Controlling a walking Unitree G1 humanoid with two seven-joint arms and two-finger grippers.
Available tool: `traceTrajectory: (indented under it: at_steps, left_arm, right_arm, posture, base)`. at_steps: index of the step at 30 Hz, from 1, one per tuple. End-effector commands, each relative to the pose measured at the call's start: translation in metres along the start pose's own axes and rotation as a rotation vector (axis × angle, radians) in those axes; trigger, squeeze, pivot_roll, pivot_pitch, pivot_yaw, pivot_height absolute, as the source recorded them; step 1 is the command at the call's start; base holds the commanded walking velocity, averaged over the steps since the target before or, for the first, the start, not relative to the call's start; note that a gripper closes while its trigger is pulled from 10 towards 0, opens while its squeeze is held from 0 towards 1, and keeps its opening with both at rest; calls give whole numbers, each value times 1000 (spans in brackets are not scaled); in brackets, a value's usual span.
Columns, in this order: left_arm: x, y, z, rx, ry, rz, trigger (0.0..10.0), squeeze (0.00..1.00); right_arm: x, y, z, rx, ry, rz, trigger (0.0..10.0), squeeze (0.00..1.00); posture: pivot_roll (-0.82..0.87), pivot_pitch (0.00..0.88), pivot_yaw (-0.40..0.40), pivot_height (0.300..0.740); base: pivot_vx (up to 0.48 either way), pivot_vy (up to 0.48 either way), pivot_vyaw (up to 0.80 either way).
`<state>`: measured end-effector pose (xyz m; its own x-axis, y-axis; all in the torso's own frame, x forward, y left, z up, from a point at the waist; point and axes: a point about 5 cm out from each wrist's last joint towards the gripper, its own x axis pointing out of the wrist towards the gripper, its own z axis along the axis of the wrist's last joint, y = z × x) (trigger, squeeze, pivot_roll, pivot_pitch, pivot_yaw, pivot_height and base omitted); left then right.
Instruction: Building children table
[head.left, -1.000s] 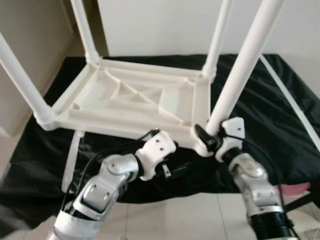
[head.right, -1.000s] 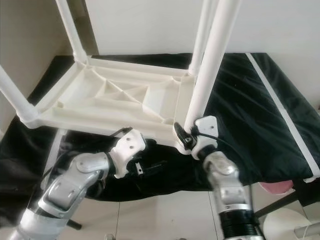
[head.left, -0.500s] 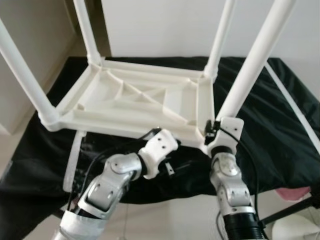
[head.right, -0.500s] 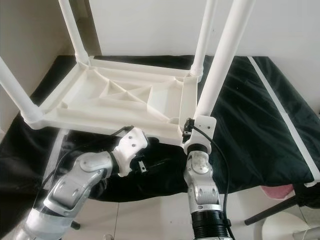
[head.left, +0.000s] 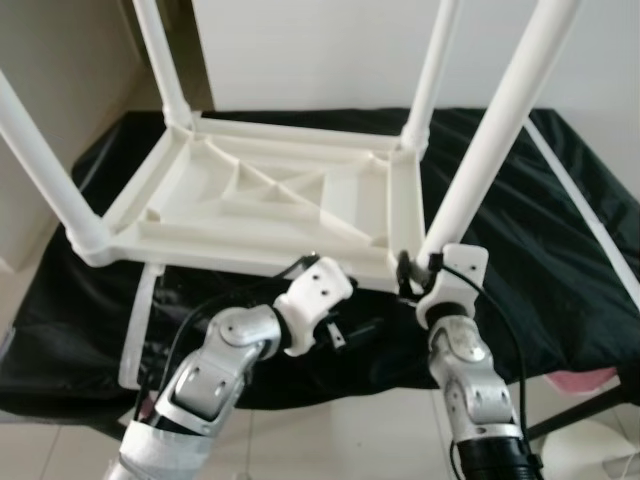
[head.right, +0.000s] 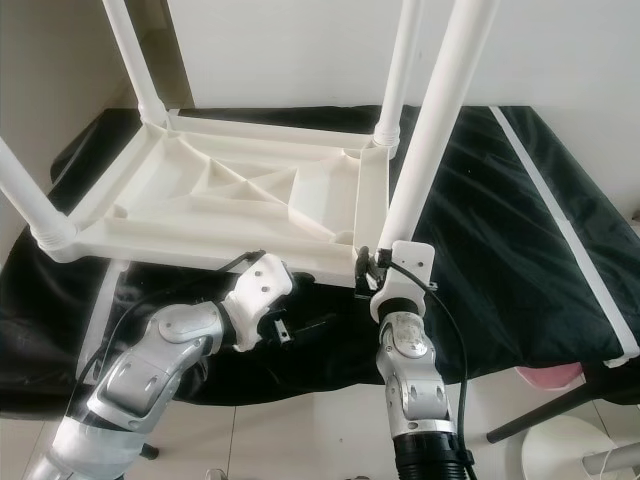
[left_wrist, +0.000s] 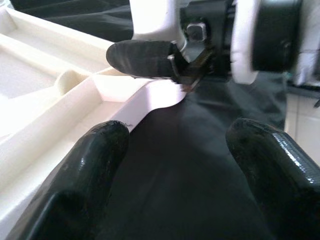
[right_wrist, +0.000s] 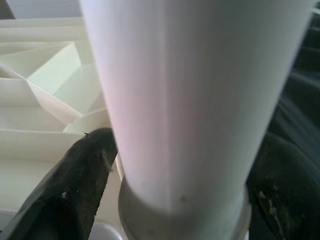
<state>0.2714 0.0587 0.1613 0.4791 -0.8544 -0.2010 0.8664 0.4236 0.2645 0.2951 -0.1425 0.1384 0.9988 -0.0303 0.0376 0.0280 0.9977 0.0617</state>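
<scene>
A white plastic children's table (head.left: 240, 262) lies upside down on a black cloth (head.left: 540, 270), its legs pointing up. My right gripper (head.left: 420, 272) is at the near right corner, shut around the base of the near right leg (head.left: 490, 140). In the right wrist view that leg (right_wrist: 195, 100) stands between the two black fingers (right_wrist: 75, 185). My left gripper (head.right: 290, 328) is open, low beside the table's front edge. In the left wrist view its fingertips (left_wrist: 95, 155) straddle bare cloth next to the table rim (left_wrist: 60, 130), facing the right gripper (left_wrist: 185, 62).
Three other legs rise at the near left (head.left: 40, 150), far left (head.left: 160, 60) and far right (head.left: 430, 70) corners. Loose white strips lie on the cloth at the left (head.left: 140, 320) and right (head.left: 580, 200). A stool base (head.right: 570, 440) stands on the tiled floor at right.
My right wrist has turned around the base of the near right leg while staying on it. The left arm has barely moved. The camera shifted slightly.
</scene>
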Motion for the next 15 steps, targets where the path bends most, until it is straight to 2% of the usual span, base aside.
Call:
traceTrajectory:
  at_steps: [1, 3, 7, 11, 14, 15]
  left_arm:
    - [-3, 9, -6, 12, 29, 115, 10000, 0]
    - [-3, 9, -6, 12, 29, 115, 10000, 0]
    - [-22, 24, -19, 36, 113, 127, 10000, 0]
    - [-29, 29, -26, 49, 157, 123, 10000, 0]
    - [-50, 46, -45, 78, 296, 146, 10000, 0]
    - [-50, 46, -45, 78, 296, 146, 10000, 0]
  right_arm:
    - [-2, -4, -1, 4, 7, 47, 10000, 0]
    - [-2, -4, -1, 4, 7, 47, 10000, 0]
    - [1, -10, 5, -46, -22, 236, 10000, 0]
    - [3, -12, 5, -73, -24, 305, 10000, 0]
    - [7, -17, 6, -110, -16, 439, 10000, 0]
    - [7, -17, 6, -110, -16, 439, 10000, 0]
  posture:
    - [-6, 68, -11, 740]
    - [-6, 68, -11, 740]
    - [-6, 74, -6, 740]
    - [-6, 77, -2, 740]
    - [-5, 87, 4, 740]
    - [-5, 87, 4, 740]
  base:
    - [0, 0, 0]
    - [0, 0, 0]
    - [0, 0, 0]
    - [0, 0, 0]
    - [0, 0, 0]
    - [0, 0, 0]
